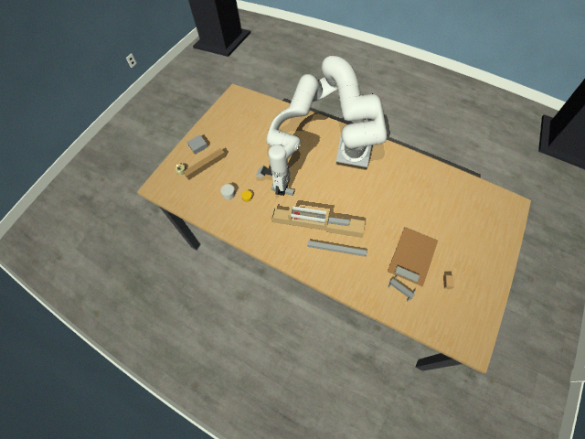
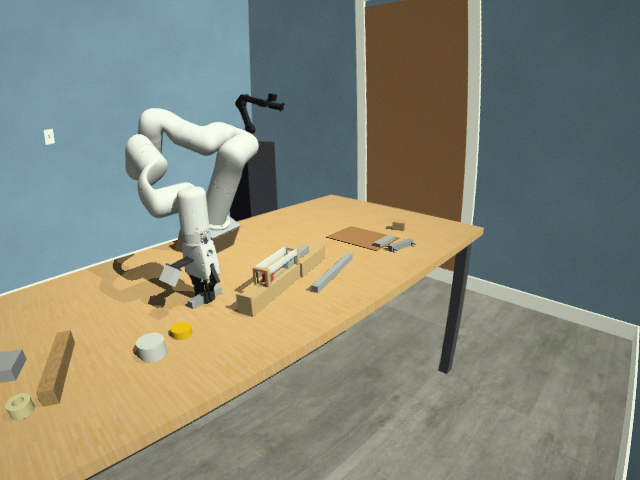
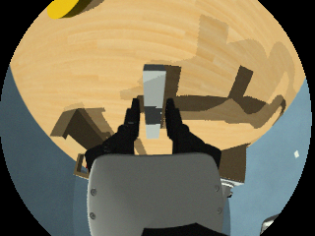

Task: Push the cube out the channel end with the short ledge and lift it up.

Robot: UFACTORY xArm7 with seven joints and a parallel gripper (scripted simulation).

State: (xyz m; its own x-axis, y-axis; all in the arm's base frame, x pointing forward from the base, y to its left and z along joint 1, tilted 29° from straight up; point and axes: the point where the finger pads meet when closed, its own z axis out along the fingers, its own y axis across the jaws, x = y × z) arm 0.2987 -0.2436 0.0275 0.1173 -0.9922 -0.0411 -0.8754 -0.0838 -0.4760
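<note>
The wooden channel (image 1: 350, 230) (image 2: 258, 302) lies in the middle of the table, with a clear cover over its middle part. The red cube (image 1: 296, 215) (image 2: 263, 279) shows under that cover. A grey bar (image 1: 339, 220) (image 2: 303, 251) lies in the channel's far end. My gripper (image 1: 282, 190) (image 2: 206, 297) (image 3: 153, 106) is down at the table, left of the channel. Its fingers stand partly open on either side of a short grey bar (image 1: 289, 191) (image 2: 195, 302) (image 3: 156, 88) that lies flat on the table. They are not clamped on it.
A long grey bar (image 1: 336, 247) (image 2: 330, 272) lies in front of the channel. A yellow disc (image 1: 247, 195) (image 2: 180, 330) and a grey cylinder (image 1: 228, 190) (image 2: 151, 347) lie to the left. A wooden block (image 1: 206, 163), a grey block (image 1: 197, 144) and a ring (image 1: 179, 167) lie farther left. A brown mat (image 1: 415, 250) lies to the right.
</note>
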